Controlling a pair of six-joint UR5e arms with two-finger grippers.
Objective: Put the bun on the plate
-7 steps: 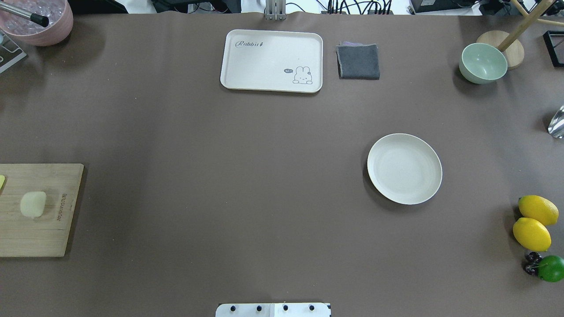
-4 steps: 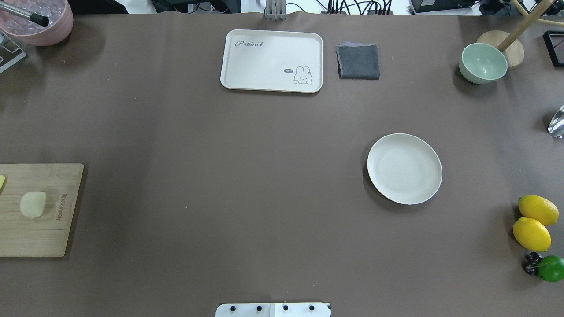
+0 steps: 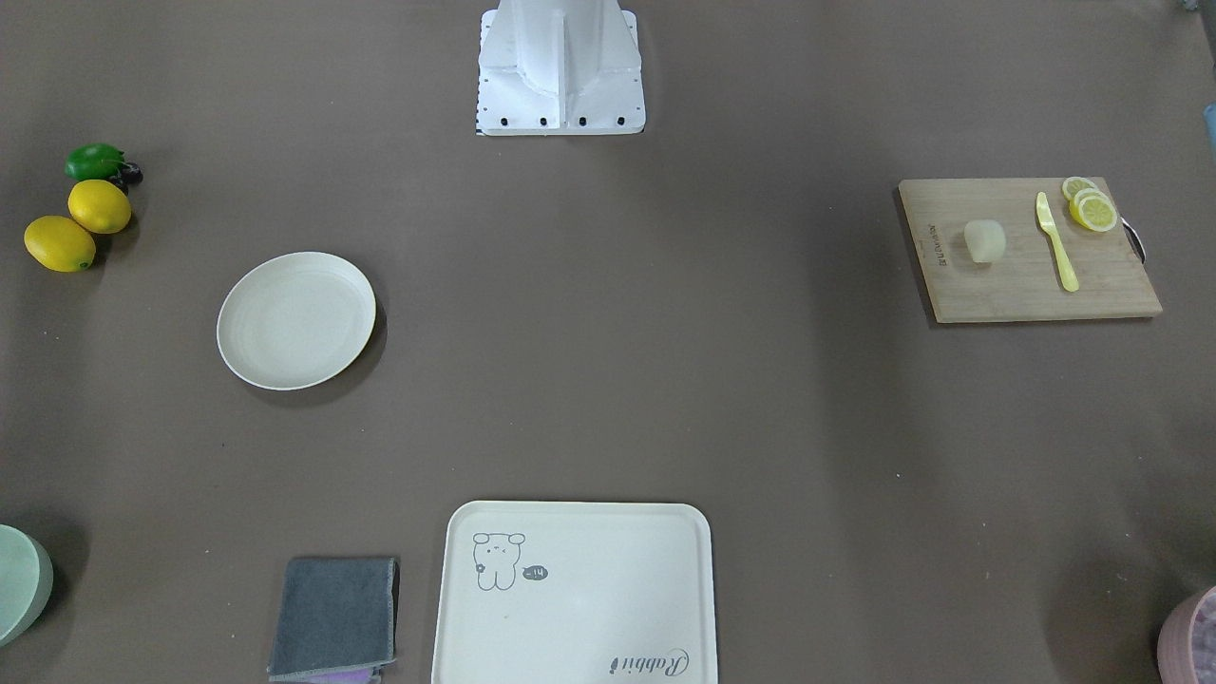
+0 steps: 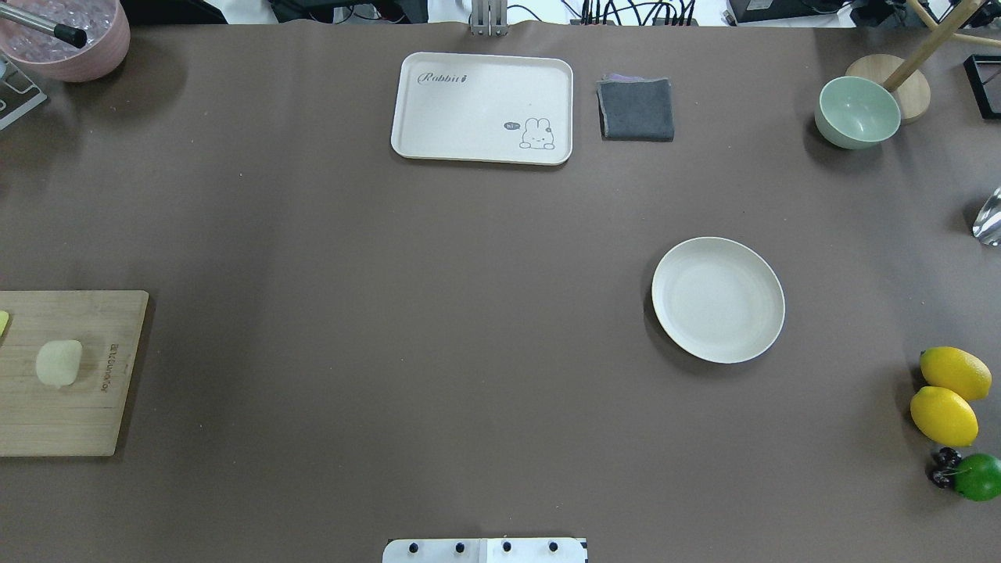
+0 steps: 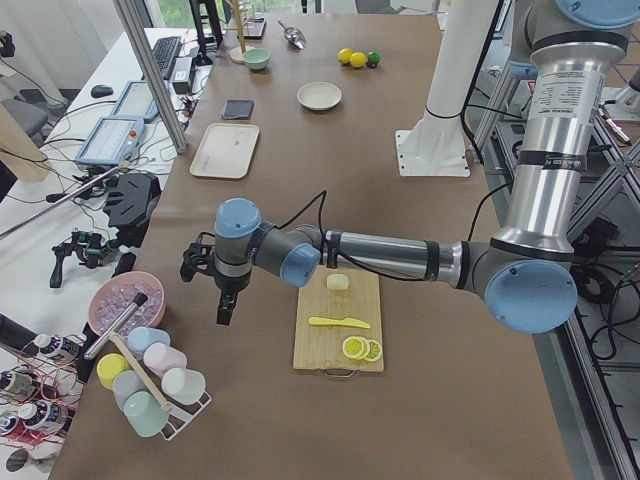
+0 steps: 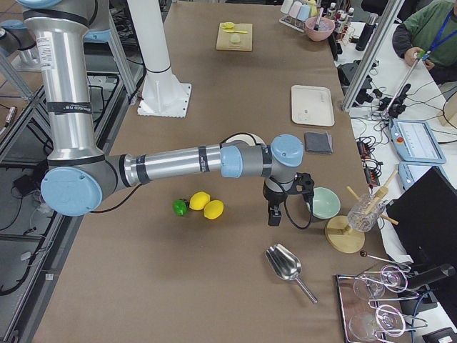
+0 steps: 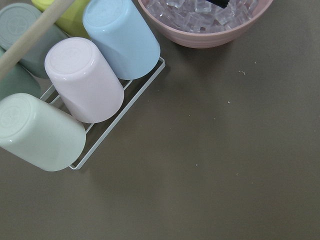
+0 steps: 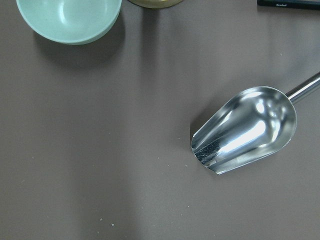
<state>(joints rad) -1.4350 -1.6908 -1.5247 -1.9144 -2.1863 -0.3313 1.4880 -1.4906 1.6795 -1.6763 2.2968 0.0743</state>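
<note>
The bun [image 4: 59, 363] [image 3: 984, 240] [image 5: 338, 282], a pale cream lump, lies on a wooden cutting board [image 4: 86, 422] at the table's left edge. On the right half of the table sits the round off-white plate [image 4: 718, 299] [image 3: 295, 320] [image 5: 319, 96], with nothing on it. My left gripper [image 5: 227, 305] hangs over the table beyond the board, near the pink ice bowl, well away from the bun. At the table's right end, my right gripper [image 6: 274, 216] hangs near the green bowl. Both show only in the side views, and both are open.
A yellow knife [image 3: 1056, 241] and lemon slices [image 3: 1089, 205] share the board. Two lemons [image 4: 948, 395] and a lime [image 4: 977, 477] lie at the right edge. A cream tray [image 4: 469, 109], grey cloth [image 4: 636, 109], green bowl [image 4: 857, 112], pink ice bowl [image 7: 210, 22], cup rack [image 7: 75, 85] and metal scoop [image 8: 245, 130] ring the table.
</note>
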